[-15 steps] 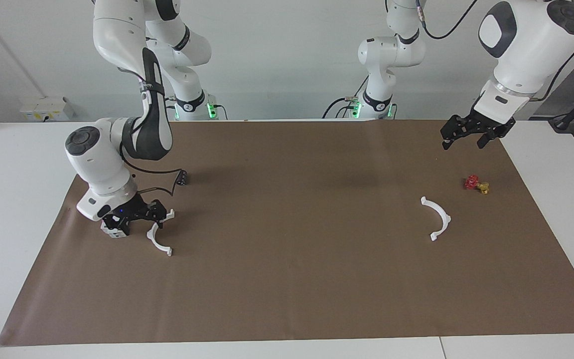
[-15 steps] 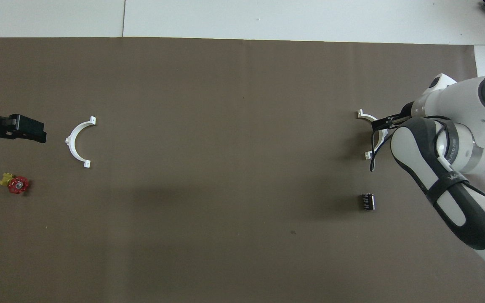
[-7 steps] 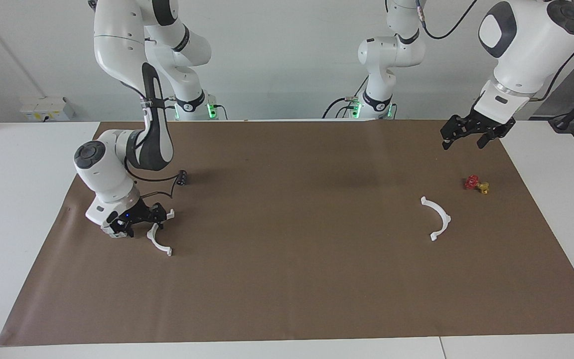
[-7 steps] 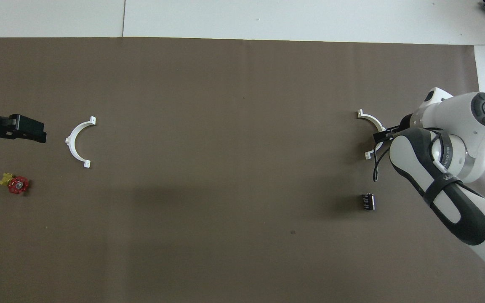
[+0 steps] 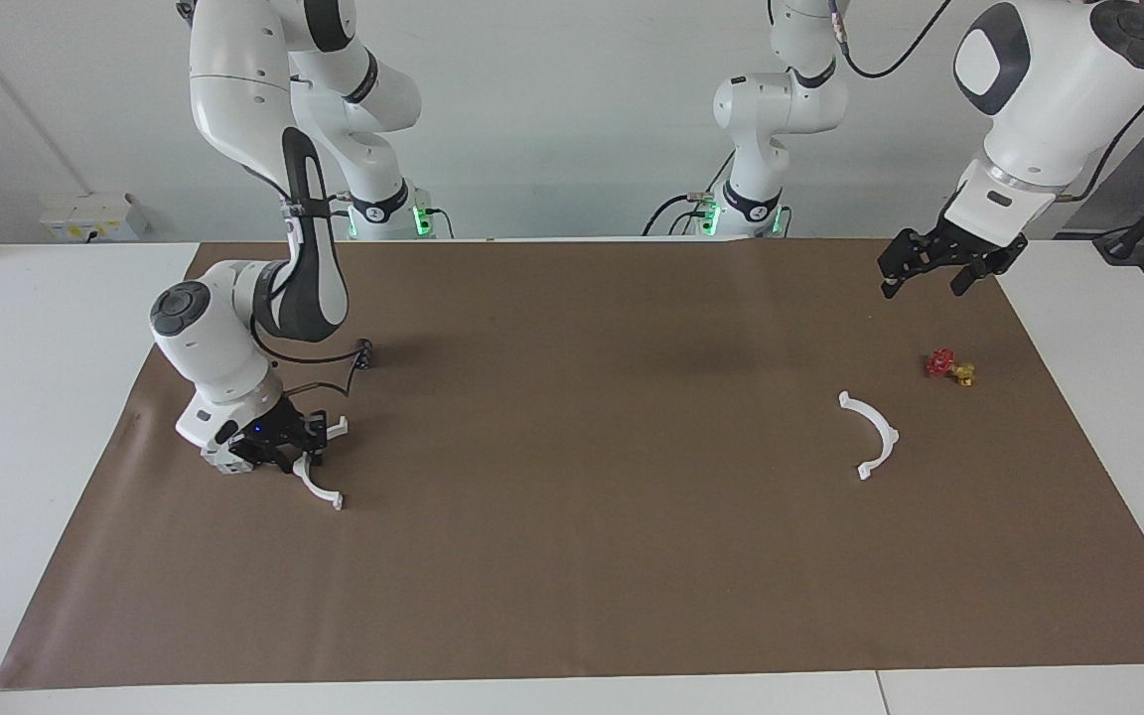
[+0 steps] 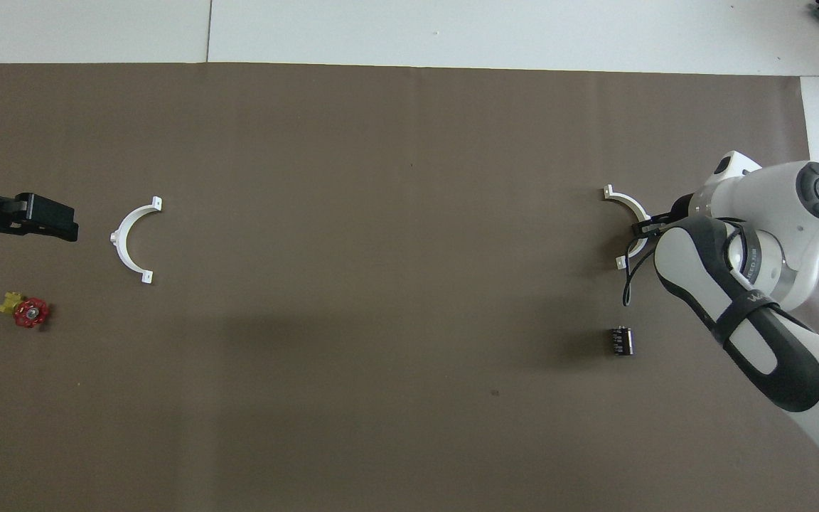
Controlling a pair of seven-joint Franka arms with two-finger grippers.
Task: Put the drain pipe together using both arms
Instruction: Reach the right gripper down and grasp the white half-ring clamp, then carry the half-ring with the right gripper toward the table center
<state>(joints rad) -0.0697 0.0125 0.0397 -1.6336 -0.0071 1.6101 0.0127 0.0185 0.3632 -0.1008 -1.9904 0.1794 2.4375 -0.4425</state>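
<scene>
In the facing view, the right gripper [image 5: 286, 449] is sitting low on one white arc [image 5: 317, 474], fingers closing around it. In the overhead view, the left gripper [image 6: 43, 220] is hanging spread – holding nothing – beside the other arc [image 6: 125, 240].

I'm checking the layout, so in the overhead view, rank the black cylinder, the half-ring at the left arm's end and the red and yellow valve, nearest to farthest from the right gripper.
From the right gripper, down at its own half-ring:
1. Black cylinder, at the right arm's end, nearer to the robots than that half-ring.
2. Other half-ring, toward the left arm's end.
3. Red and yellow valve, at the left arm's edge of the mat.
</scene>
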